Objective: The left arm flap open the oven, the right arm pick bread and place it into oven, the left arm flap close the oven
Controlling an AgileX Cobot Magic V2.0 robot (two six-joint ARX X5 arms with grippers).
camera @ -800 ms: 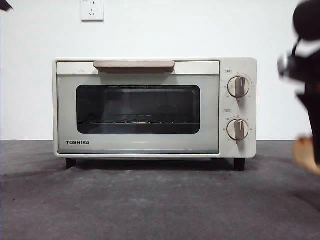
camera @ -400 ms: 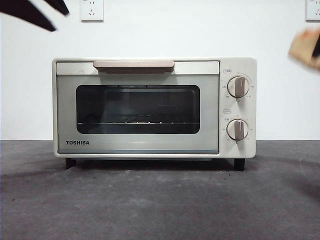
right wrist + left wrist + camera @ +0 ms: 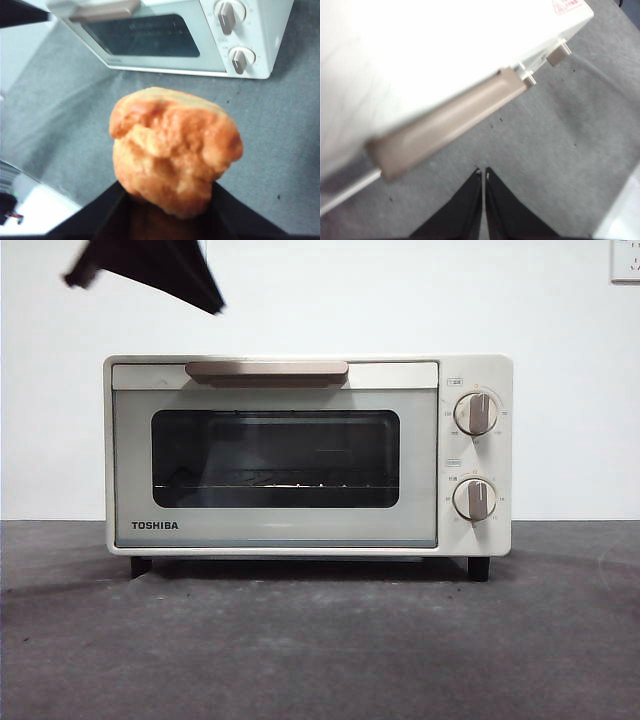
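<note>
The right gripper point(image 3: 170, 200) pinches the bread point(image 3: 172, 150), a lumpy golden lump held up above the gray table point(image 3: 280, 140), with the oven point(image 3: 165, 35) farther off in front of it. The left gripper point(image 3: 483, 172) has its jaws pressed together and hangs just above the oven's handle point(image 3: 450, 120). The handle is a long bar running side to side along the top of the shut door point(image 3: 275, 465). The oven faces forward on the dark gray table, with a white wall point(image 3: 400, 290) behind it.
</note>
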